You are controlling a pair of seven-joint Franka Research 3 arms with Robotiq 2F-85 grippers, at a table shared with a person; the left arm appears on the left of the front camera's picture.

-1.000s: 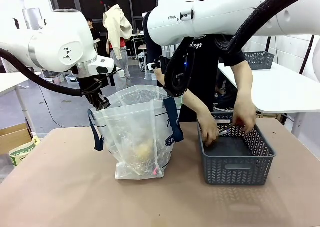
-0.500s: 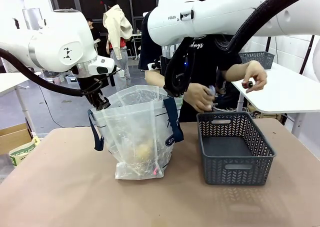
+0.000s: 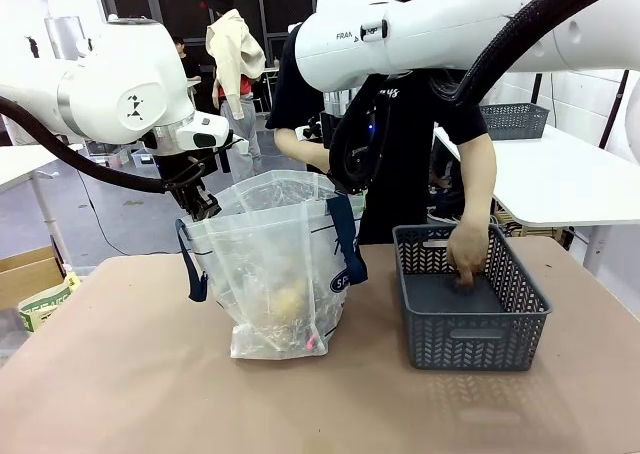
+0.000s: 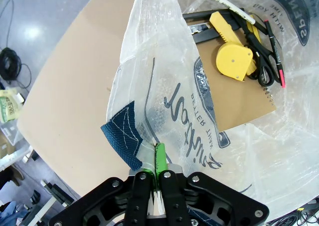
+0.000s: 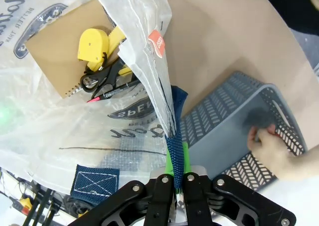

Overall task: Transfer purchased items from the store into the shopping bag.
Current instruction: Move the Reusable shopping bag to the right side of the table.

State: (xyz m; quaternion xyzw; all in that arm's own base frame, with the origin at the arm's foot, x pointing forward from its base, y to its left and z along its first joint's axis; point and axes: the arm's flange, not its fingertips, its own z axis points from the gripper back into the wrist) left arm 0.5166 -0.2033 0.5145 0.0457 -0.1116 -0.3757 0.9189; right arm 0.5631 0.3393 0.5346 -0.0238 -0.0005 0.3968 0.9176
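The clear shopping bag (image 3: 275,264) with navy handles stands open mid-table. My left gripper (image 3: 201,203) is shut on its left rim (image 4: 155,156) beside a strap patch. My right gripper (image 3: 345,181) is shut on the right rim at the blue strap (image 5: 176,169). Inside the bag lie purchased items: a tan spiral notebook (image 4: 244,104), a yellow tape measure (image 4: 232,57), black scissors (image 4: 262,61) and a pink-tipped pen (image 4: 277,56). The store, a dark grey basket (image 3: 470,346), stands right of the bag. A person's hand (image 3: 467,255) reaches into it, also in the right wrist view (image 5: 269,147).
The tan table (image 3: 120,384) has free room in front of the bag and the basket. A cardboard box and a green-and-white packet (image 3: 42,299) sit off the left edge. Behind right, a white table (image 3: 575,184) carries another grey basket (image 3: 515,120).
The person's hands left the basket with small things, and now one hand is back down inside it. Both grippers and the bag have stayed put.
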